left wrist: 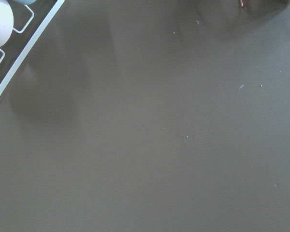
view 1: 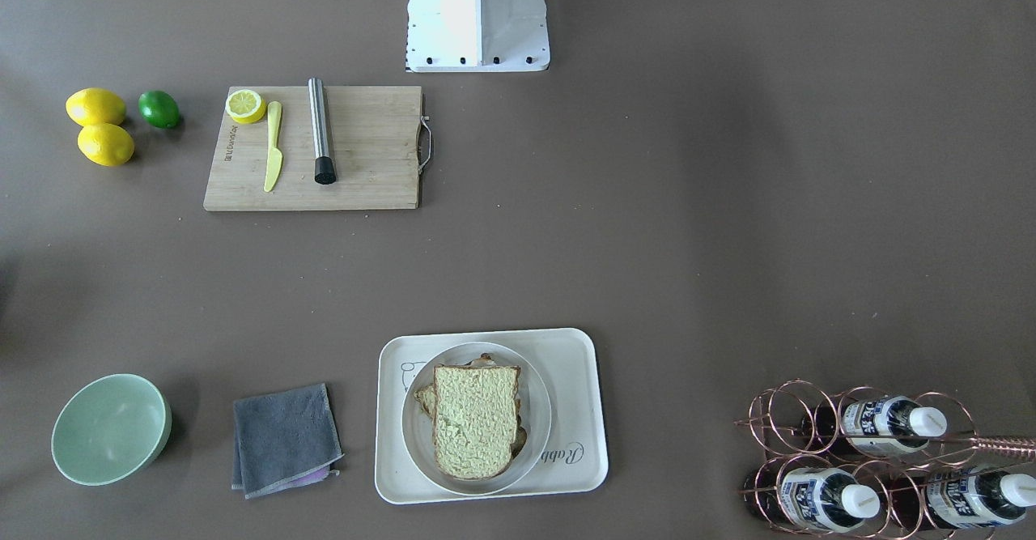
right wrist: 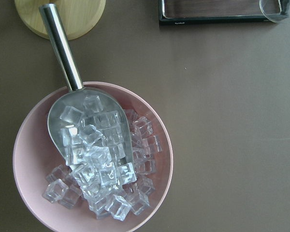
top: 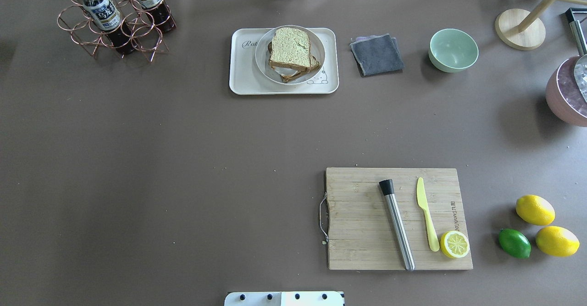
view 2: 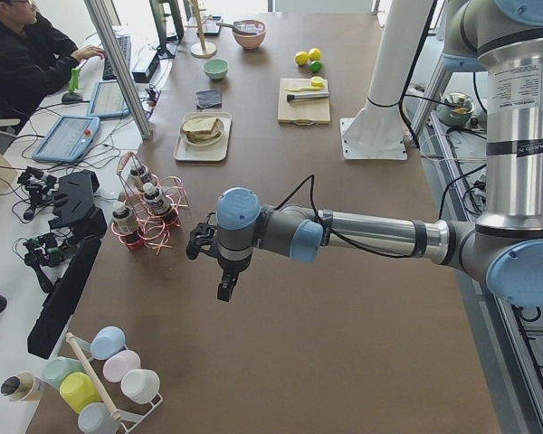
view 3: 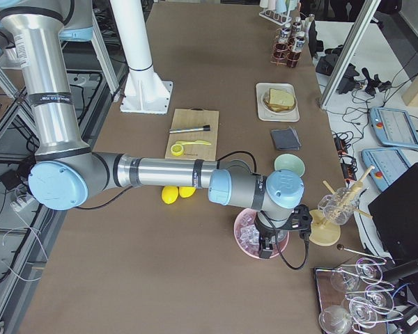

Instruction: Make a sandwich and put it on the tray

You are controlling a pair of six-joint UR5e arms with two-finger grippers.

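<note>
Left gripper, over bare table, and right gripper, above the ice bowl: both empty; opening could not be told. Sandwich: stacked on a plate in the tray. Task judged complete; the next move probably called only for parking.

Overhead and front-facing views look down from opposite sides, sharing the tray.

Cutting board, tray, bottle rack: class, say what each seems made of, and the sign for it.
Cutting board: likely bamboo or wood, matte; parallel grain strips show.
Tray: probably plastic or melamine; smooth cream surface with a printed drawing.
Bottle rack: metal wire, shiny copper-rose finish.
</note>
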